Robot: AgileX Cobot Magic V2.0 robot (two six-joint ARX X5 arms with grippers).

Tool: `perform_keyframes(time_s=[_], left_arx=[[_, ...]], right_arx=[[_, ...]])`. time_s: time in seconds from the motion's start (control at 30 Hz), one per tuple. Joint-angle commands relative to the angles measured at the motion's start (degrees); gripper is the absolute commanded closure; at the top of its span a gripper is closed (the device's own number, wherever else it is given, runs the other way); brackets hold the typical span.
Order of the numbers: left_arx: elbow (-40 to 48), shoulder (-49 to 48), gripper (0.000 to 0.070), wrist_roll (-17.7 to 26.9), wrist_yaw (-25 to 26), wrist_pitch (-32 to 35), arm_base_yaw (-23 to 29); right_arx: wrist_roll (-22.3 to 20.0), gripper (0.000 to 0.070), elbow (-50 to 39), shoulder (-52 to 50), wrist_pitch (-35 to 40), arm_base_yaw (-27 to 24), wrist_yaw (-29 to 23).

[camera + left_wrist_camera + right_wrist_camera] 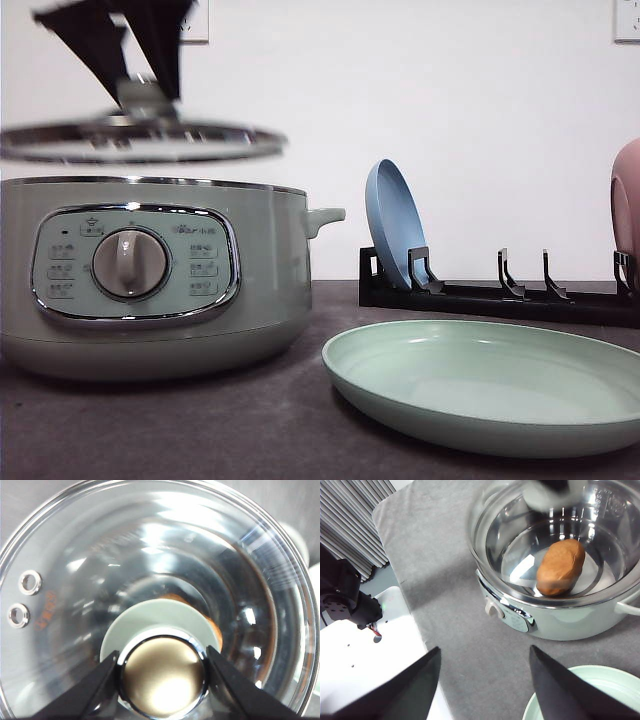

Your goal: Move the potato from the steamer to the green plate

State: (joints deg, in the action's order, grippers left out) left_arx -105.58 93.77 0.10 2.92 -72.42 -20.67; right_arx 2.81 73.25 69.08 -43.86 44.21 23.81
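The left claw (162, 677) is clamped on the glass lid's knob (163, 680), holding the lid (140, 140) above the steamer (150, 275). The right claw (485, 685) hangs spread wide, holding nothing, above the worktop (445, 580). The potato (561, 566) lies inside the steamer, beside the bare green plate (490, 385).

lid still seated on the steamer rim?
No. In the front view the glass lid hangs in the left gripper, with a clear gap above the steamer rim.

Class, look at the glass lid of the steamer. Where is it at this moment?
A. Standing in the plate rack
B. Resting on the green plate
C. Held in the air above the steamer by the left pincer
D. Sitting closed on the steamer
C: the left pincer is shut on the lid knob, and the glass lid hangs clear above the steamer.
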Motion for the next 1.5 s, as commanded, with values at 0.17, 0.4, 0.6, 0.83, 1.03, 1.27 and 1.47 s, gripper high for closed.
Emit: perform_keyframes(time_s=[0.17,0.4,0.6,0.83,1.03,1.27,1.47], left_arx=[[-1.7,-5.5,0.0697,-0.1,-0.6,0.8,5.2],[-1.7,-7.7,0.0697,0.9,-3.7,-1.4,12.1],[-1.7,-7.7,0.0697,0.9,-4.5,-1.5,17.6],[-1.7,-7.7,0.0697,1.0,-4.5,-1.2,22.3],[-1.7,-7.7,0.0697,0.9,-4.5,-1.1,23.5],[-1.7,-7.7,0.0697,0.9,-4.5,-1.1,23.5],[-1.7,-7.7,0.0697,1.0,-4.5,-1.1,23.6]], right_arx=[[-0.1,0.0351,1.0,0.7,1.0,0.5,-0.1],[0.2,0.035,1.0,0.7,1.0,0.5,-0.3],[1.3,0.035,1.0,0.7,1.0,0.5,-1.9],[3.1,0.0333,1.0,0.8,1.0,0.5,-1.8],[4.4,0.0204,2.1,3.9,1.1,0.2,-2.8],[3.2,0.0204,13.9,14.7,-2.4,0.2,-2.9],[1.6,0.0202,29.2,28.3,-7.8,0.2,-3.6]])
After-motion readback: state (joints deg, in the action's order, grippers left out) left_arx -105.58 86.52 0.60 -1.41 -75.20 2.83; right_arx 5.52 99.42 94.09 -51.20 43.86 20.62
